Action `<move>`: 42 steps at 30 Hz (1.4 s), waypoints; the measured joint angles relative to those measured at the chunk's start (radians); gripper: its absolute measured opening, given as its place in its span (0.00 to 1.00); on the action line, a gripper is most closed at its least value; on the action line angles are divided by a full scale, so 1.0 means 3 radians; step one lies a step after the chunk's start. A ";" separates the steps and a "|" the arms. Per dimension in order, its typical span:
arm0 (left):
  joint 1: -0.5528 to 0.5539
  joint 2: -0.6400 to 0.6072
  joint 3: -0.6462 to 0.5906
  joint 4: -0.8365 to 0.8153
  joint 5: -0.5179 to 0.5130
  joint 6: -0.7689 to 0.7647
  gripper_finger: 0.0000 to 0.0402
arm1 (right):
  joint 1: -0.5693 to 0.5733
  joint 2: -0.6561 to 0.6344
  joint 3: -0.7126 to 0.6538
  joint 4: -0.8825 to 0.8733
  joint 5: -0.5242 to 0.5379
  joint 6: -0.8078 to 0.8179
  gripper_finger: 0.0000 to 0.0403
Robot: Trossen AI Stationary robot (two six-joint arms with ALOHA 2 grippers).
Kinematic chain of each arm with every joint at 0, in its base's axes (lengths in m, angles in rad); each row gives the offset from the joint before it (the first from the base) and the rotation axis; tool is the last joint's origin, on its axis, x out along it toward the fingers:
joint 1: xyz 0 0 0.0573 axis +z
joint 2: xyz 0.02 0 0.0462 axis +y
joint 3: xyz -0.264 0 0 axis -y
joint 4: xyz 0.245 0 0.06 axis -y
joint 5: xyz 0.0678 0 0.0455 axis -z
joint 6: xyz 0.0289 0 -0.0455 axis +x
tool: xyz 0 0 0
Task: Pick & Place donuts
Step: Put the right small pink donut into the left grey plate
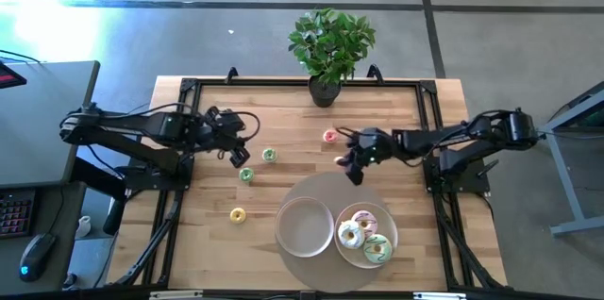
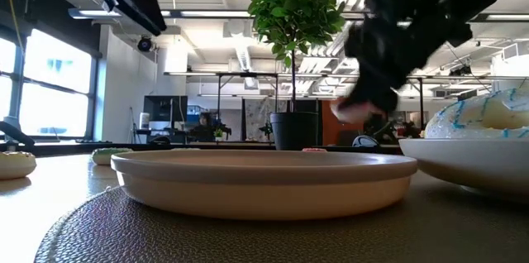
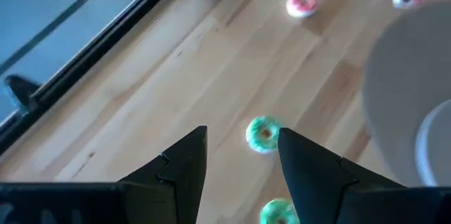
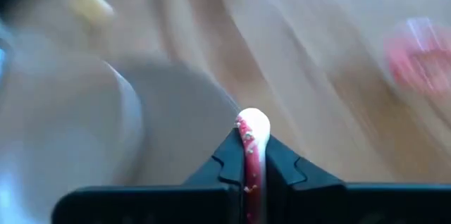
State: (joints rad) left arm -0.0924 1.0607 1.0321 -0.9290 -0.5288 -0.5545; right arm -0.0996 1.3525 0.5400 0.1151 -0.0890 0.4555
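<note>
My right gripper (image 1: 351,164) hangs above the mat's far edge, shut on a tiny pink-red donut (image 4: 251,134). Another pink donut (image 1: 329,136) lies on the wood beyond it. My left gripper (image 1: 238,155) is open and empty above the table's left half. In the left wrist view its fingertips frame a tiny green donut (image 3: 263,134), well above it. That donut (image 1: 269,155), a second green one (image 1: 246,175) and a yellow one (image 1: 238,214) lie flat on the wood. Three larger iced donuts (image 1: 366,236) lie in the right-hand white bowl (image 1: 389,229). My right gripper pinches the tiny pink-red donut between its two fingers, which press on its flat faces (image 4: 246,155). The donut stands on edge, its rim (image 4: 254,121) sticking out past the fingertips. It is lifted clear of the table, as the low view (image 2: 354,108) shows.
A round grey mat (image 1: 326,187) at the near middle carries an empty white bowl (image 1: 304,226) and the donut bowl. A potted plant (image 1: 327,47) stands at the far edge. A black frame (image 1: 283,83) runs round the table.
</note>
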 joint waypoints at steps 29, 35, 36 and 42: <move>0.0000 0.0247 0.0004 0.0568 0.0423 0.0425 0.43 | 0.1018 0.2013 0.2084 -0.0526 -0.0299 -0.0321 0.11; 0.0001 0.0245 0.0004 0.0569 0.0431 0.0439 0.43 | 0.0939 0.2019 0.2078 -0.0690 -0.0421 -0.0247 0.22; 0.0001 0.0245 0.0004 0.0569 0.0431 0.0439 0.43 | 0.0930 0.2019 0.2089 -0.0676 -0.0415 -0.0296 0.25; 0.0001 0.0245 0.0004 0.0569 0.0446 0.0439 0.43 | 0.0841 0.2018 0.2089 -0.0667 -0.0905 -0.0429 0.35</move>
State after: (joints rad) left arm -0.0921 1.1343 1.0332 -0.7582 -0.3949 -0.4229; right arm 0.1526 1.9579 1.1667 -0.0851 -0.3605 0.3269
